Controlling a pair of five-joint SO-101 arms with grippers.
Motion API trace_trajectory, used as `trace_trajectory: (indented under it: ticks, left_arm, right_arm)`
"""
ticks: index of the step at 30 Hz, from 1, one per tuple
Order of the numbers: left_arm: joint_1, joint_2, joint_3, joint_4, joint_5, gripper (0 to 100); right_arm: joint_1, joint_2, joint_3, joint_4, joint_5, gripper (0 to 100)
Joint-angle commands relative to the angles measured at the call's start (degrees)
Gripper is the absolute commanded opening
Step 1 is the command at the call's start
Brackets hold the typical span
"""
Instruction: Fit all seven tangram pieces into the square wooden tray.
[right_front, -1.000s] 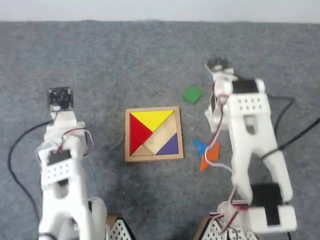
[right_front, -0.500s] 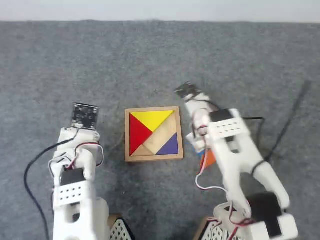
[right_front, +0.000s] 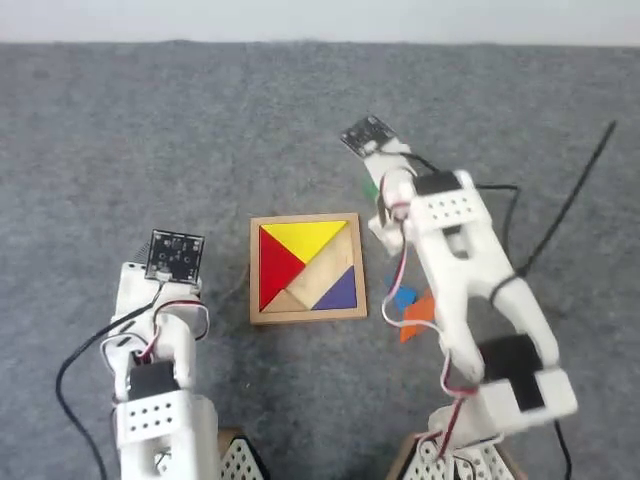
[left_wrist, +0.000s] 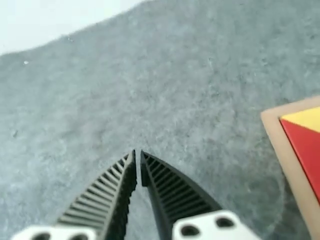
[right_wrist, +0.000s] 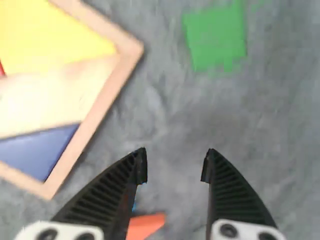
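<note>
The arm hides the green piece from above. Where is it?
In the right wrist view, the green piece lies past the tray's far right corner, ahead of the right end effector.

— What lies underneath everything?
— A grey, fuzzy carpet (right_front: 150, 130), spread wide and evenly lit, without hard shadows.
— And beyond the carpet's far edge?
— A pale, plain band (right_front: 320, 20) runs along it; wall or bare surface, I cannot tell.

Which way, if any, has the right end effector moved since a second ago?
Yes. The right end effector swung sideways toward the wooden tray, its arm now nearer the tray's right edge.
</note>
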Motion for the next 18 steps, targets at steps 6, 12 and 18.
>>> trace_trajectory:
  ticks: [6, 12, 18]
  left_arm:
    - [0.6, -3.6, -0.5, 1.2, -0.4, 2]
    - [0.6, -3.6, -0.5, 1.2, -0.4, 2]
    - [0.6, -3.6, -0.5, 1.2, -0.4, 2]
  right_arm:
    - [0.8, 21.1, -26.5, 2.6, 2.6, 29.7]
    - [-1.2, 35.7, -50.8, 14.8, 7.7, 29.8]
    - [-1.0, 52.3, -76.4, 26.0, 10.4, 29.8]
